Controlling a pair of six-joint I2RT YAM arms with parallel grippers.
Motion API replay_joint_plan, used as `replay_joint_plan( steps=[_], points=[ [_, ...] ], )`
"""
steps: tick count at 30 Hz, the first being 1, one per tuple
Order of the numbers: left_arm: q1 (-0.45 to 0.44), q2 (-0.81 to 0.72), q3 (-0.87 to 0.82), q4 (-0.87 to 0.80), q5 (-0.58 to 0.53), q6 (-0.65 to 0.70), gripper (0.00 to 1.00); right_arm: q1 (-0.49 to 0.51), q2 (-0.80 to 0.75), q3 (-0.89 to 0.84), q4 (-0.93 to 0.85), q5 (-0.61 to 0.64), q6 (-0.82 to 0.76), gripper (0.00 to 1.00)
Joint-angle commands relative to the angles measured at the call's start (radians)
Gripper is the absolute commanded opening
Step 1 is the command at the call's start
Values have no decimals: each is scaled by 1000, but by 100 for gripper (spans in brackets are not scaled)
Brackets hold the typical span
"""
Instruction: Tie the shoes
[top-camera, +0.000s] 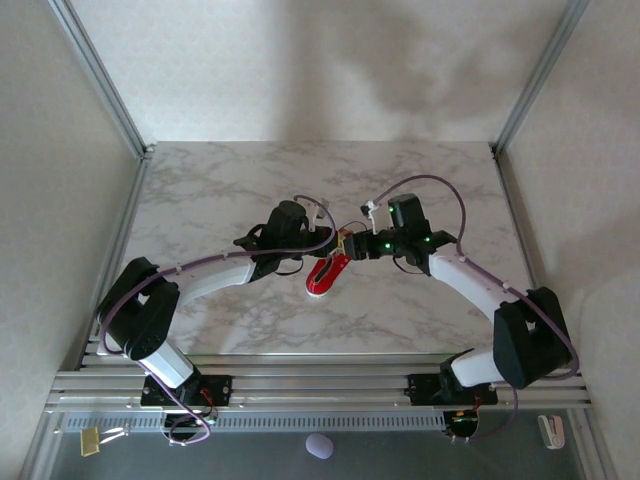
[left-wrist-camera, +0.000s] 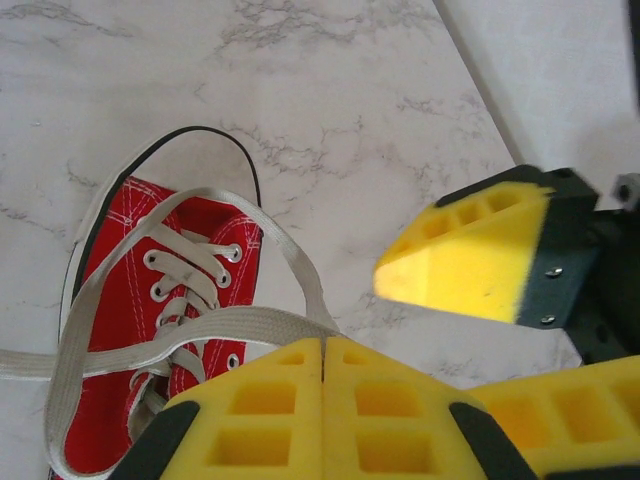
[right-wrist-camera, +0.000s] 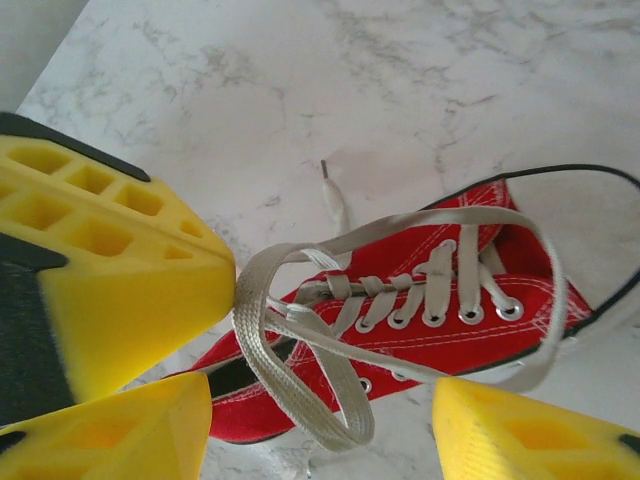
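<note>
The shoe (top-camera: 327, 277) lies mid-way across the table (top-camera: 200, 190), under both arms. The left jaws are pressed tight on a loop of lace (left-wrist-camera: 250, 325). The right jaws gape wide, empty. That lace looks limp and slippery, so I'd pinch it flat, close to the eyelets.

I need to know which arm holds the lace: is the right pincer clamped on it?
No, in its wrist view the right pincer stands wide open, no lace pinched between its yellow fingers.

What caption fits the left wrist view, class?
Left end effector pinching a white lace of the red sneaker on a marble table.
</note>
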Motion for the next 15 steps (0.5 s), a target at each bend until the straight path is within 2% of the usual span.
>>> replay_joint_plan(
  steps=[1,9,15],
  points=[
    [0,5,23,-18,12,15,0,5,23,14,39,-50,-28,55],
    [1,8,21,-13,14,11,0,5,55,27,25,-50,-37,38],
    [1,14,19,-4,17,7,0,5,68,35,21,-43,-33,19]
  ],
)
